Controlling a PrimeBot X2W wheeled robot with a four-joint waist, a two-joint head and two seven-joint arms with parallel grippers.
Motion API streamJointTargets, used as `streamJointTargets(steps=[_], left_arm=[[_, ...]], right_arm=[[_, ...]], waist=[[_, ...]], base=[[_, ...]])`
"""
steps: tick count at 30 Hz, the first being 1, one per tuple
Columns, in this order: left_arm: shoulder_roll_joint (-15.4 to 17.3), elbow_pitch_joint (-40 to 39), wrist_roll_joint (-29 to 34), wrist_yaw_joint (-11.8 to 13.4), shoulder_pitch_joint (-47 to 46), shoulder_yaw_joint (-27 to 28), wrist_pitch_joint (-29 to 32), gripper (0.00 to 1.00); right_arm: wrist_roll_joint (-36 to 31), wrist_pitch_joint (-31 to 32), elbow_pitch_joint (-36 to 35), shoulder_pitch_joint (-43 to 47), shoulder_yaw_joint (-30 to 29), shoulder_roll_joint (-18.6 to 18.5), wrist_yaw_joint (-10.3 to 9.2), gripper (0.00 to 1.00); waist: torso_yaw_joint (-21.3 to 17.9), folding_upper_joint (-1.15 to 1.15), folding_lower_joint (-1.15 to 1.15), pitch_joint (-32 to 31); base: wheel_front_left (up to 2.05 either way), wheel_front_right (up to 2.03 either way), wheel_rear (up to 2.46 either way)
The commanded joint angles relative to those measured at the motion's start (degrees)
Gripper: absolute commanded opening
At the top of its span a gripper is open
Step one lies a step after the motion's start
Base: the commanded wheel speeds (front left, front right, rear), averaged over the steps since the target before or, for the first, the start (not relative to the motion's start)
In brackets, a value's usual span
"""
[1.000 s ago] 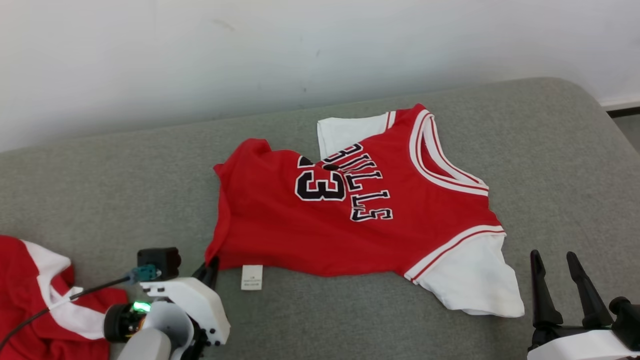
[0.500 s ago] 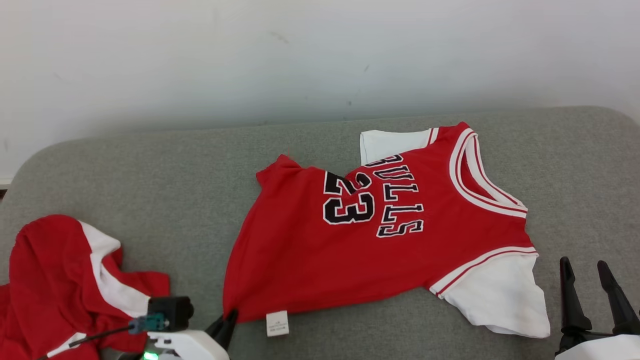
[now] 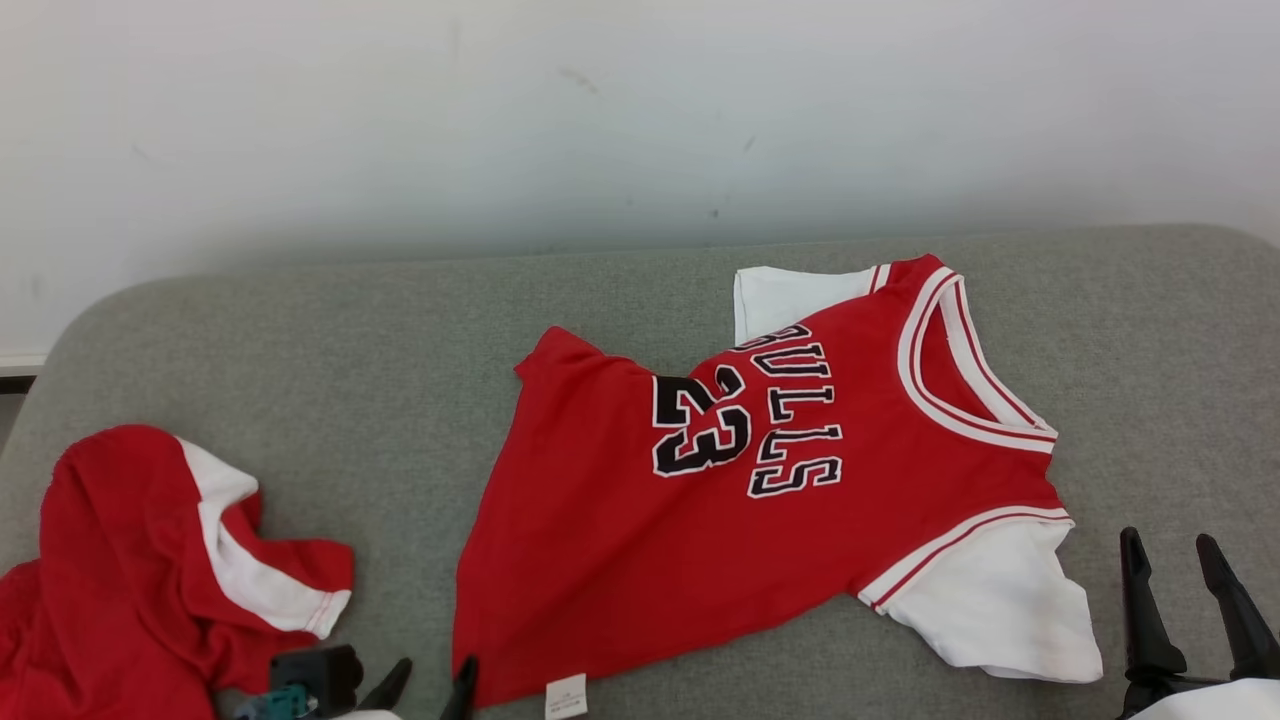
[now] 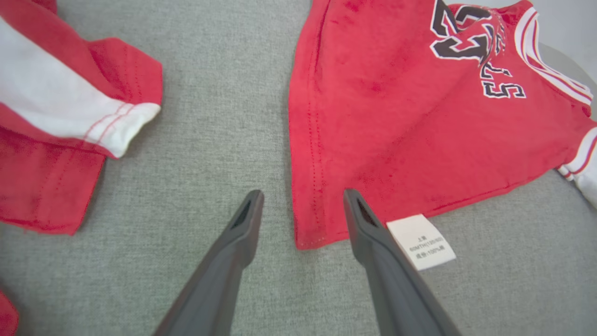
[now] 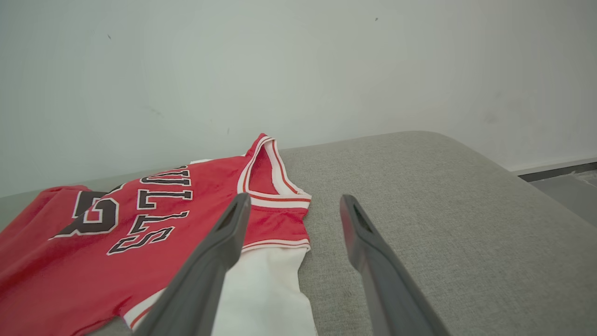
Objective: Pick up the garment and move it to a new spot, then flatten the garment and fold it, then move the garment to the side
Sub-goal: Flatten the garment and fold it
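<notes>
The garment (image 3: 720, 520) is a red jersey with white sleeves and black "BULLS 23" lettering, spread on the grey cushion (image 3: 350, 340) with its neck to the right. Its hem corner (image 4: 322, 228) lies flat between the fingers of my left gripper (image 4: 303, 198), which is open and holds nothing; a white care label (image 4: 420, 241) sticks out by the right finger. That gripper's tips peek up at the bottom edge of the head view (image 3: 432, 672). My right gripper (image 3: 1172, 545) stands open at the lower right, just past the near white sleeve (image 3: 1000, 610), seen as well in its own wrist view (image 5: 291, 200).
A second red and white garment (image 3: 150, 570) lies crumpled at the cushion's left end, also showing at the left of the left wrist view (image 4: 56, 126). A pale wall (image 3: 600, 120) runs behind. The cushion's rounded right end (image 5: 489, 196) drops to the floor.
My left gripper has opened and let go of the jersey's hem corner, which now lies on the cushion. The head view has shifted, bringing the crumpled garment more into view.
</notes>
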Motion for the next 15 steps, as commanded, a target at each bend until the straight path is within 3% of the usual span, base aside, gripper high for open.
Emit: streamJointTargets(steps=[1,7,15], left_arm=[[0.2,-0.2,0.4,0.0,-0.4,0.3,-1.0,1.0],[2.0,-2.4,2.3,-1.1,-1.2,0.5,-6.6,1.0],[1.5,-4.5,4.3,0.7,-2.7,3.1,-18.6,1.0]], right_arm=[[-0.3,0.4,-0.6,0.5,-0.1,0.1,-0.13,1.0],[-0.6,0.4,-2.3,1.4,0.3,-0.4,-0.13,1.0],[-3.7,-1.4,-7.6,1.7,1.9,-1.5,-0.14,1.0]], waist=[[0.1,0.0,0.0,-0.3],[0.2,0.0,0.0,-1.9],[-0.5,0.0,0.0,-4.0]], base=[[0.0,0.0,0.0],[0.0,0.0,0.0],[0.0,0.0,0.0]])
